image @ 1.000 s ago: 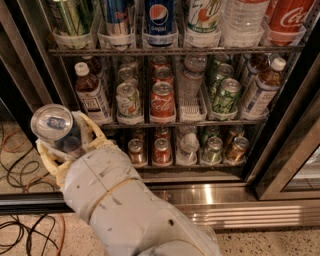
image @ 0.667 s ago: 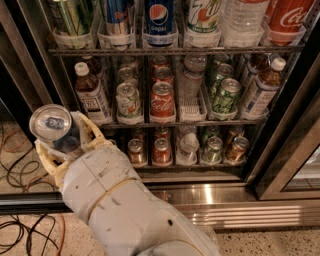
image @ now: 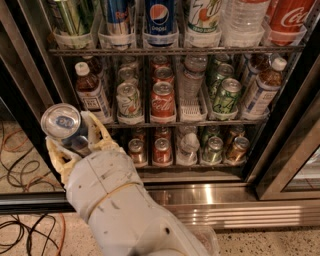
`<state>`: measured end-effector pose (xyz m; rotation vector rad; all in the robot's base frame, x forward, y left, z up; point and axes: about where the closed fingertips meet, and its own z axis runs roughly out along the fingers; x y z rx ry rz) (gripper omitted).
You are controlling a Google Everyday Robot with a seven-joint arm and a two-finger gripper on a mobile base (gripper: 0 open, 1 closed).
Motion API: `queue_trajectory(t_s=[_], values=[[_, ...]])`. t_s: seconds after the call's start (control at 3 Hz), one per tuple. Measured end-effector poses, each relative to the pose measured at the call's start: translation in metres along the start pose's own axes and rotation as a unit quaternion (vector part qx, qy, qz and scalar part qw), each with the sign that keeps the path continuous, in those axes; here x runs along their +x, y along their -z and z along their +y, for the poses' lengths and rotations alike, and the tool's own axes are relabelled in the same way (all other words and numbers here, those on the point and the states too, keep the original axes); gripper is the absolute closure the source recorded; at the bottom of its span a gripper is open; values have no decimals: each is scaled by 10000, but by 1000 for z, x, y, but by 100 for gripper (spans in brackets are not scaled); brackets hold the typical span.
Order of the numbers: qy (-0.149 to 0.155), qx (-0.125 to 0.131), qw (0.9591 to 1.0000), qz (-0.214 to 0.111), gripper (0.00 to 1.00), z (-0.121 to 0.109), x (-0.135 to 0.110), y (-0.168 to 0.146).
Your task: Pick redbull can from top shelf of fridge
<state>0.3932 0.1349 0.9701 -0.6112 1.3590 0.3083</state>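
My gripper (image: 76, 142) is at the lower left, in front of the fridge's (image: 280, 125) left door frame and outside the shelves. It is shut on the redbull can (image: 61, 121), a slim can held upright. I see its silver pull-tab top and a bit of dark blue side; the lettering is hidden by the fingers (image: 101, 131). The top shelf (image: 165, 51) is the wire rack with white lane fronts along the top edge. It holds a green-striped can (image: 70, 15), another blue-and-silver can (image: 119, 15), a Pepsi can (image: 161, 17), a 7up can and bottles.
The middle rack holds tea bottles (image: 91, 92), soda cans (image: 162, 100) and green cans (image: 225, 95); the bottom rack holds short cans. A ribbed steel base panel (image: 225, 200) runs below. A glass door (image: 300, 165) stands at the right. Cables (image: 20, 165) lie on the floor at left.
My gripper with the can has shifted slightly to the right; the shelves and their contents have not moved.
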Motion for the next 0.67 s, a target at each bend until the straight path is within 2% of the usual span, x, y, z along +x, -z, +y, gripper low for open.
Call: queue_trajectory(t_s=[0.33,0.67], values=[[-24,464,9989,75,100,-13,10,8],[-6,536,9985,78,100,-16,10,9]])
